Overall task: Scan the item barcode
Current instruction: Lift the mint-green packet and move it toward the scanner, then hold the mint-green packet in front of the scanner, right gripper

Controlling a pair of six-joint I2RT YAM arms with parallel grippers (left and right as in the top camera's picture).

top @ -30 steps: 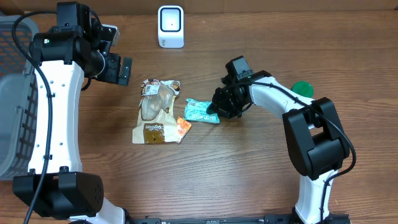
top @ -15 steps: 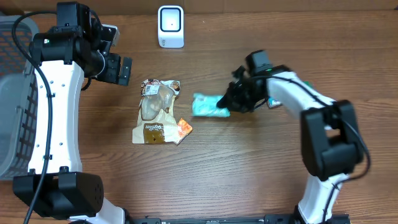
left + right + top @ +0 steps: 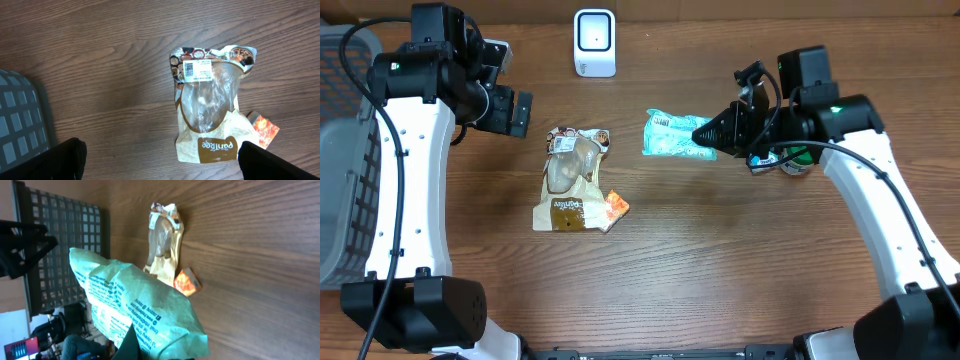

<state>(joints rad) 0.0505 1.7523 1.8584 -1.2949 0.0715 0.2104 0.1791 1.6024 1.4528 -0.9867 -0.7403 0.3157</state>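
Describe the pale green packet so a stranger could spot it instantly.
Over the wooden table, look right of centre to the right gripper. Shut in it is the crinkled mint-green plastic packet, the only pack held; the brown-and-clear pouch lies loose on the wood.

The teal packet (image 3: 668, 136) is crinkled glossy plastic, the pouch (image 3: 572, 180) clear-windowed, the table (image 3: 720, 270) matt wood.

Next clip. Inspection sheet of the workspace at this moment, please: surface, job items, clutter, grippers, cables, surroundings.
Surface: wooden table, no spills seen.
Job's things: white scanner at the far edge; teal packet held by one end.
Clutter: brown pouch lying flat, small orange packet at its corner; green object partly hidden by the right arm.
Grippers: right gripper shut on the teal packet; left gripper open, empty.
Cables: black cable along the left arm.
Surroundings: grey basket beside the left arm.
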